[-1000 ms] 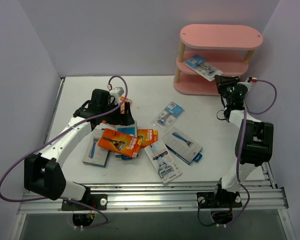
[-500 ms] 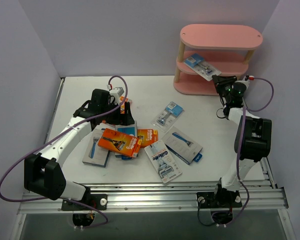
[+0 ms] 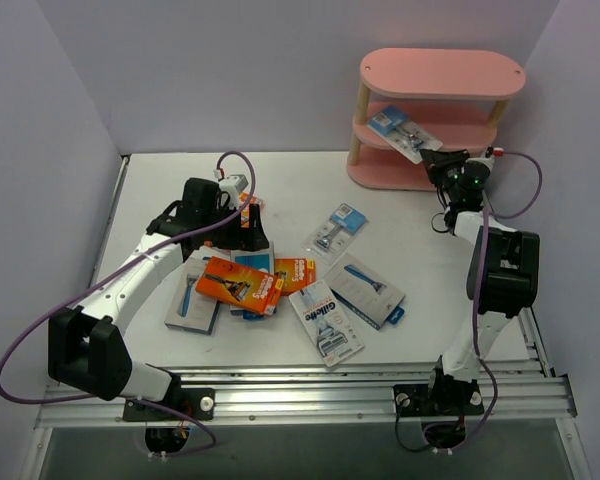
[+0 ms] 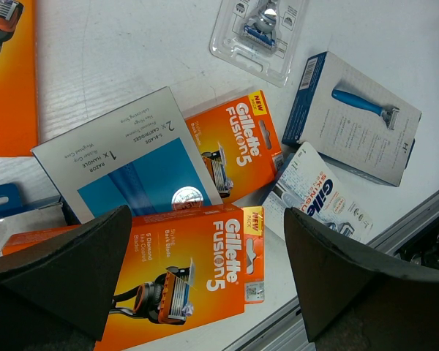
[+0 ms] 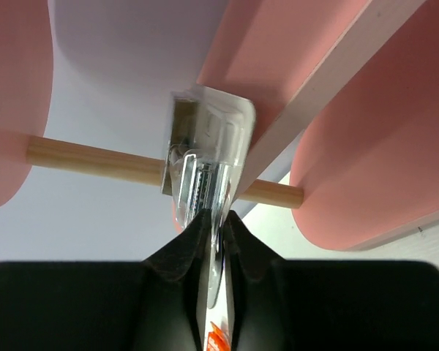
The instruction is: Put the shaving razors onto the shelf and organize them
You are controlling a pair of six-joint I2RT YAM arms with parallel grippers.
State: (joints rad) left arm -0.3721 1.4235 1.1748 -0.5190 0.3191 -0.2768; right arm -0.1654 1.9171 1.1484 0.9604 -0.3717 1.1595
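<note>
We see the right gripper [image 5: 216, 216] pinching a blister card [image 5: 205, 150] that reaches ahead onto the shelf's [image 3: 442, 75] middle board; the left gripper [image 4: 206, 219] is spread wide over the orange boxes [image 4: 194, 274].

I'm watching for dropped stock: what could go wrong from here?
1. The right gripper pinches the blister pack by one edge at the middle tier of the shelf. The pack's near end seems to overhang, so it may tip off on release.
2. The left gripper hangs open over overlapping orange boxes. Closing there could catch two at once.
</note>
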